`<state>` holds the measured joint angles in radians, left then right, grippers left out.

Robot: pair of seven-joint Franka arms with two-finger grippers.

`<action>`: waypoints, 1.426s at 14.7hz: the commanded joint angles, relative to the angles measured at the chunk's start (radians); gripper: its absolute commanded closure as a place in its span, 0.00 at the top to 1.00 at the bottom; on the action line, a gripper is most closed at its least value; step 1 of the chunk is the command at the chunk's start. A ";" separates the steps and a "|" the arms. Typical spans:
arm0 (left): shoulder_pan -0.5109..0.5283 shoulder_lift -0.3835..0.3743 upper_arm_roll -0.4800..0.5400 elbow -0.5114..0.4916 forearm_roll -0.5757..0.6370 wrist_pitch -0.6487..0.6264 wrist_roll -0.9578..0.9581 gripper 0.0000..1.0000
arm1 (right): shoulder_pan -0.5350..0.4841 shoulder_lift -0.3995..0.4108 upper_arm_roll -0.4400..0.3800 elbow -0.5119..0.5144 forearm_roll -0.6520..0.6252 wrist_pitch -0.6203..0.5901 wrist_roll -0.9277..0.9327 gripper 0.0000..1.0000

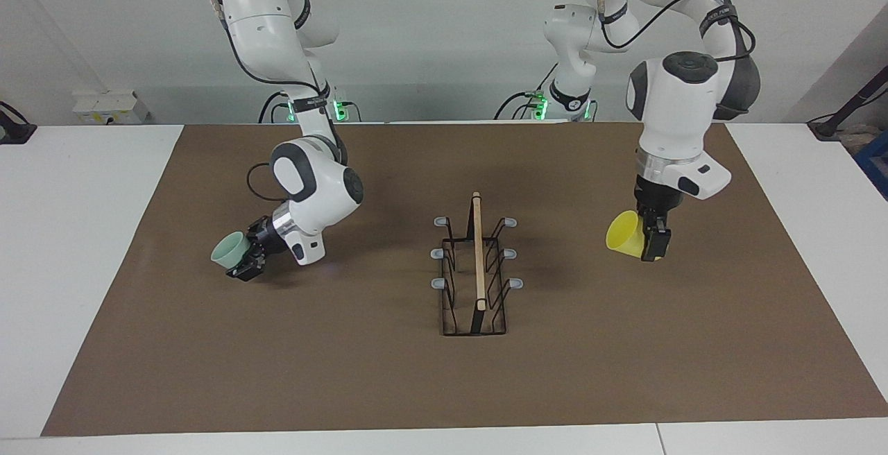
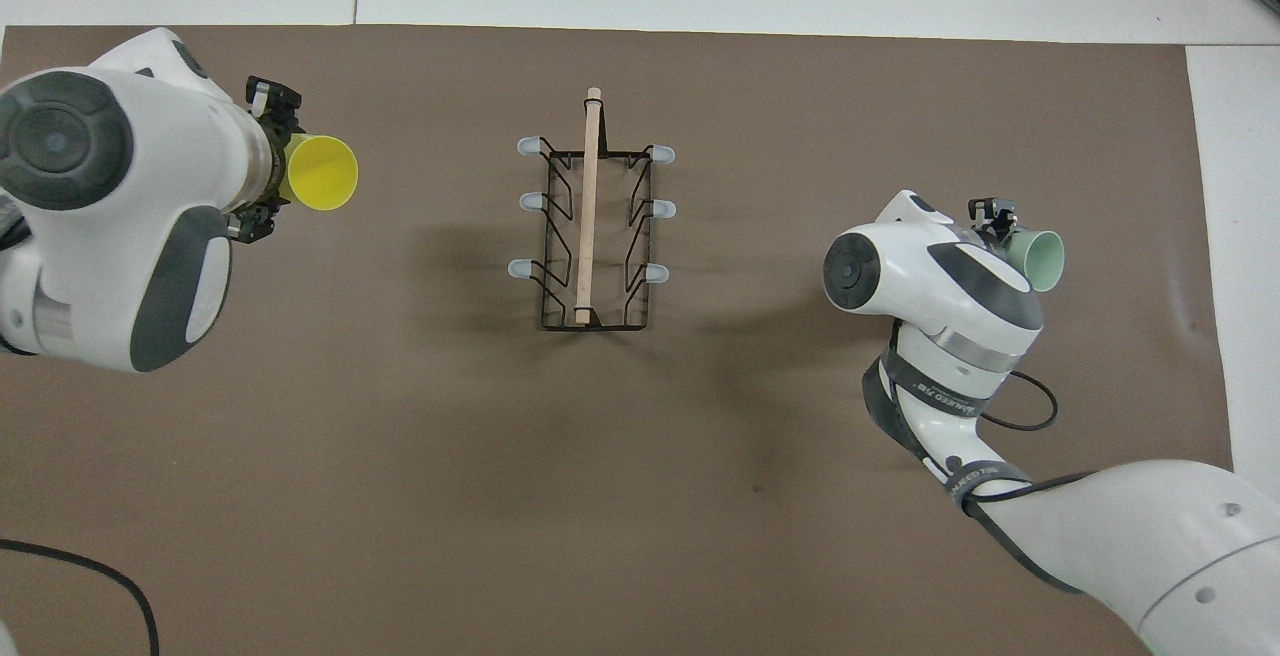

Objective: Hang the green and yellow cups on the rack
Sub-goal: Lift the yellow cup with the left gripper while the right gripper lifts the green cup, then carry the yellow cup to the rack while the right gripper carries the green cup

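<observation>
Yellow cup [image 1: 622, 234] pinched in my left gripper [image 1: 651, 241], green cup [image 1: 228, 250] in my right gripper [image 1: 248, 261]; a misaligned approach could knock the rack [image 1: 475, 275] over.

The yellow cup [image 1: 624, 233] is bright yellow, plain; the green cup [image 1: 228, 250] is pale mint green, plain; the rack [image 1: 474, 280] is black wire with a light wooden bar [image 1: 478, 250] on top and grey prong tips [image 1: 440, 253]; the mat [image 1: 347, 358] is flat brown; the table [image 1: 76, 219] is white; the arms [image 1: 316, 188] are white with dark grey joints.
</observation>
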<state>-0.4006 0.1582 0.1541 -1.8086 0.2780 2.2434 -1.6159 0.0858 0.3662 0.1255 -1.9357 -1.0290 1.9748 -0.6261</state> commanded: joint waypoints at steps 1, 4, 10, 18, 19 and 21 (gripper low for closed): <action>-0.101 -0.061 0.016 -0.084 0.204 0.021 -0.117 0.00 | -0.015 -0.076 0.026 0.047 0.215 0.033 -0.032 0.00; -0.176 -0.101 0.016 -0.156 0.427 0.022 -0.250 0.00 | -0.006 -0.093 0.081 0.127 0.416 0.033 -0.023 0.00; -0.299 -0.135 0.015 -0.241 0.719 0.027 -0.430 0.00 | -0.021 -0.124 0.201 0.254 0.692 0.053 0.131 0.00; -0.398 -0.089 0.015 -0.272 0.934 -0.025 -0.582 0.00 | -0.024 -0.193 0.204 0.239 1.205 0.312 0.152 0.00; -0.406 -0.088 0.013 -0.273 0.941 -0.033 -0.593 0.00 | -0.020 -0.205 0.204 0.224 1.254 0.362 0.148 0.00; -0.432 -0.074 0.015 -0.273 0.943 -0.039 -0.614 0.00 | 0.011 -0.219 0.207 0.149 1.374 0.563 0.146 0.00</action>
<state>-0.7926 0.0786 0.1515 -2.0703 1.1913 2.2319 -2.1848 0.0855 0.1846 0.3189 -1.6929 0.2452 2.3787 -0.4881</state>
